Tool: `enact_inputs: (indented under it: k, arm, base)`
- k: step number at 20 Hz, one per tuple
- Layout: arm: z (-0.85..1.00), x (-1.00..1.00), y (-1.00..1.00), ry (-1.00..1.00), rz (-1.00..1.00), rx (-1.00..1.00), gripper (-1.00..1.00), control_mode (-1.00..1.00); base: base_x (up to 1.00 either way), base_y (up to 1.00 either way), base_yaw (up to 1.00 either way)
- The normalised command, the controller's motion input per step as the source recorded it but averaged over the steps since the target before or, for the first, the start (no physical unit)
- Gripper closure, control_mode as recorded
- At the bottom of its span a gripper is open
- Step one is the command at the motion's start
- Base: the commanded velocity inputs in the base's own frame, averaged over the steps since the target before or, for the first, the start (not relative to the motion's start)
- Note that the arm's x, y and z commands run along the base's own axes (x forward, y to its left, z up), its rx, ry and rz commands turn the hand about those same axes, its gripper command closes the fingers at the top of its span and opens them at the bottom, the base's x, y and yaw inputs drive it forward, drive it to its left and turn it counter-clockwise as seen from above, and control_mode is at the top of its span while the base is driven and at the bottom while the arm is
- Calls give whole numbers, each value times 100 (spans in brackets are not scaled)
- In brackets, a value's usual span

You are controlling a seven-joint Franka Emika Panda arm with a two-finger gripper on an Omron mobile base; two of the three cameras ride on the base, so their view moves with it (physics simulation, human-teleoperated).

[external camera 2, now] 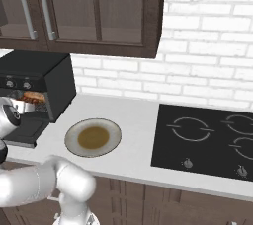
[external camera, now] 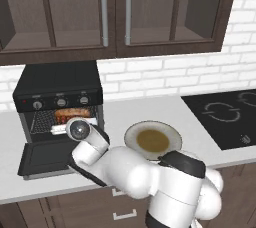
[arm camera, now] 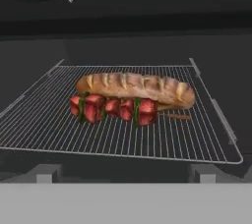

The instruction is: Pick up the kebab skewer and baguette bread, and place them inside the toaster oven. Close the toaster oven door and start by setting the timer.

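Note:
The black toaster oven [external camera: 57,84] stands at the counter's left with its door [external camera: 45,158] dropped open and flat. On the wire rack [arm camera: 59,129] inside lies the orange-brown baguette bread [arm camera: 135,88]. The kebab skewer [arm camera: 113,108], with its red chunks, rests against the bread's front side. My gripper [arm camera: 126,174] hovers just outside the oven mouth, above the open door and facing the rack. Its fingertips [arm camera: 47,173] stand wide apart and open, with nothing between them. From the left base view my wrist [external camera: 80,130] covers part of the opening, and the bread [external camera: 72,114] shows behind it.
An empty round plate [external camera: 152,139] with a brown centre sits on the counter right of the oven. A black cooktop [external camera: 225,114] lies further right. Three knobs [external camera: 61,102] line the oven's front panel. Dark wall cabinets [external camera: 110,12] hang overhead.

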Motion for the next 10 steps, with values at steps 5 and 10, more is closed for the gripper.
enact_inputs:
  k: [5,10]
  arm:
    - [37,-76,-1,0,-1,0,-100,-100]
    - [16,-86,-16,0,-6,0,-100,-100]
  base:
    - [0,0,0]
    - [0,0,0]
